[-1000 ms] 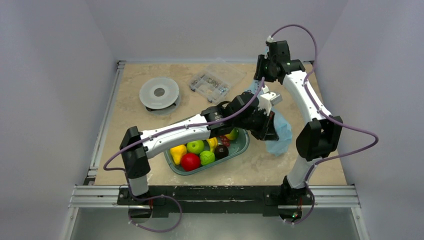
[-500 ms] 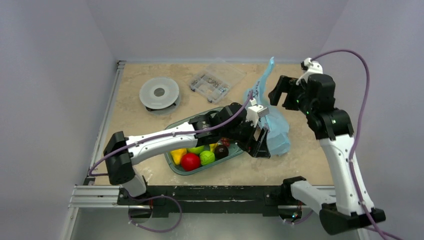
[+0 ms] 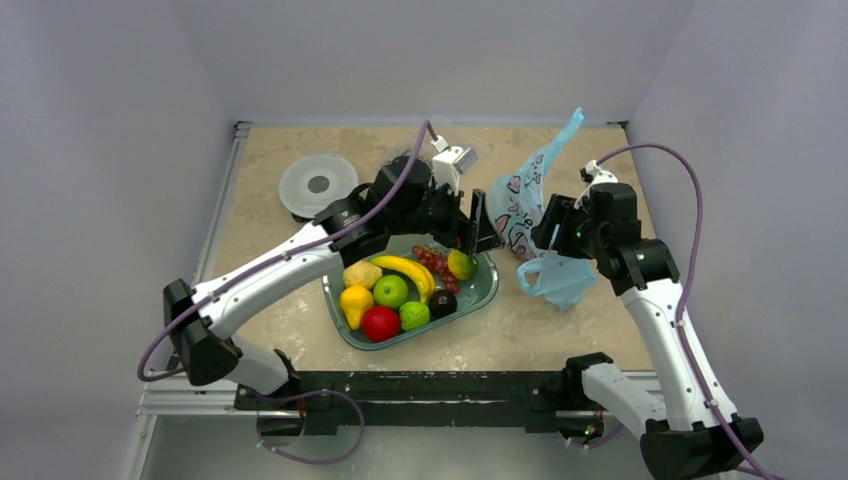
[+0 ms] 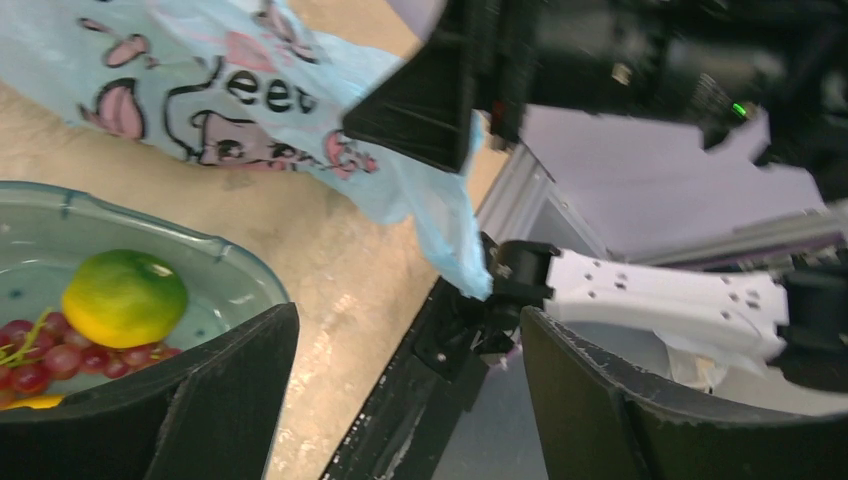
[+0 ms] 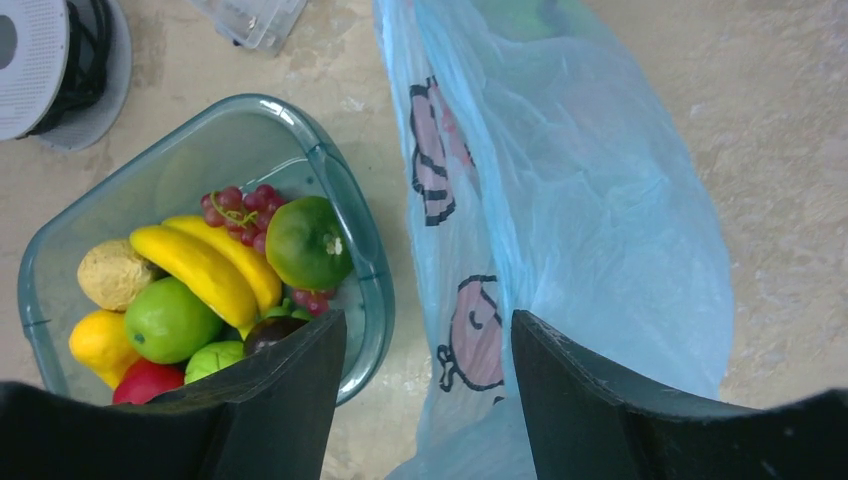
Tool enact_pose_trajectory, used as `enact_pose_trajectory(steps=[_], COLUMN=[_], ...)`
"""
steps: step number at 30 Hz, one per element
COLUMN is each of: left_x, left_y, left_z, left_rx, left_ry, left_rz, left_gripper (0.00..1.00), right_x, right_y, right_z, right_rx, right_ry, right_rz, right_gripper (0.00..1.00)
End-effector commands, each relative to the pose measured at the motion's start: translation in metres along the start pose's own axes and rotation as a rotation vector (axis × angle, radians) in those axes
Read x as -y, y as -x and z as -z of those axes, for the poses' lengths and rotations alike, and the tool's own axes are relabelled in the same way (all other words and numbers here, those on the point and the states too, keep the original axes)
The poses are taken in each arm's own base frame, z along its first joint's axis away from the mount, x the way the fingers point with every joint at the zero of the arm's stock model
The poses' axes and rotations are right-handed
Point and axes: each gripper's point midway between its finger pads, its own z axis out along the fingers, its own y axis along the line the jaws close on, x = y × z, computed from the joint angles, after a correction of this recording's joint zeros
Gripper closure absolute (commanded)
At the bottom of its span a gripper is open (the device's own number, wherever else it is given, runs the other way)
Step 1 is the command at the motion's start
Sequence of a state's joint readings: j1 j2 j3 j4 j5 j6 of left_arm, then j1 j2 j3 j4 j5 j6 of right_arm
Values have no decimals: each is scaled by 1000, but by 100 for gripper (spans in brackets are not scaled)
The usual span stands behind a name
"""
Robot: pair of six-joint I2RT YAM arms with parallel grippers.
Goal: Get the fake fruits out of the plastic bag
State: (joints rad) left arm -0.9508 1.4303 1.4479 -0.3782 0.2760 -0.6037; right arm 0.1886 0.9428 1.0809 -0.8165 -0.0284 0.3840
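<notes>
The light-blue plastic bag (image 3: 522, 200) stands crumpled right of the teal bin (image 3: 489, 290), one loop handle sticking up. A green-and-orange fake fruit (image 3: 461, 264) lies at the bin's right end beside the grapes, and shows in both wrist views (image 5: 308, 243) (image 4: 125, 297). A dark round fruit (image 3: 442, 303) sits near the bin's front rim. My left gripper (image 3: 478, 224) hovers open over the bin's far right corner, nothing between its fingers (image 4: 408, 320). My right gripper (image 3: 548, 233) is open just above the bag (image 5: 600, 220), its jaws straddling printed film (image 5: 428, 335). A faint green shape shows through the bag's top.
The bin (image 5: 372, 290) also holds a banana (image 3: 400, 268), purple grapes, a yellow pear, a red apple (image 3: 380, 323) and green apples. A white spool (image 3: 318, 185) lies at the back left. A clear parts box (image 5: 250, 15) sits behind the bin, mostly hidden by my left arm.
My left gripper opened and pulled back from the bag's near side to the bin's far corner. My right arm swung from behind the bag to its right. The bag's handle rose.
</notes>
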Motion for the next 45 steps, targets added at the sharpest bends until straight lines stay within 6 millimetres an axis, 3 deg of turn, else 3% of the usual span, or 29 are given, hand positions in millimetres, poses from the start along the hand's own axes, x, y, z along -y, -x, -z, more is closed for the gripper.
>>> enact_pose_trajectory(steps=[1,3,8,12,17,20,22,26,27,29,31,37,41,45], left_x=[-18,-28,-35,-43,-55,-65,-70,-76,-76,-73,-73,-72,-71,-71], left_y=[12,14,21,17,4,1,-3,-9,-10,-10,-14,-21,-24,-23], left_z=[-52,-82,-136,-152,-153,-151,-153,-152,-150,-142,-136,-125,-123,-120], left_rx=[2,-15,-18,-10,-10,-5,-20,-49,-47,-40,-42,-40,-42,-30], left_ry=[17,36,8,20,46,70,71,82,82,74,68,61,56,54], left_rz=[37,58,127,164,177,184,194,201,196,181,173,182,190,194], left_gripper=[14,15,21,26,47,69,75,99,100,100,100,100,100,100], right_x=[-11,-11,-16,-19,-17,-14,-15,-12,-9,-1,0,-12,-14,-21], right_y=[-6,-14,-36,-42,-40,-36,-38,-36,-32,-21,-8,24,18,8], right_z=[2,-2,-10,-6,-2,0,-1,0,2,5,6,-8,-33,-44], right_rx=[12,3,-21,9,37,35,22,27,41,66,84,107,30,4], right_ry=[72,82,142,183,178,154,156,140,113,57,34,54,42,37], right_rz=[-39,-63,-126,-168,-168,-148,-145,-143,-139,-123,-90,-26,19,59], right_gripper=[40,46,74,92,97,97,97,96,95,77,66,58,53,47])
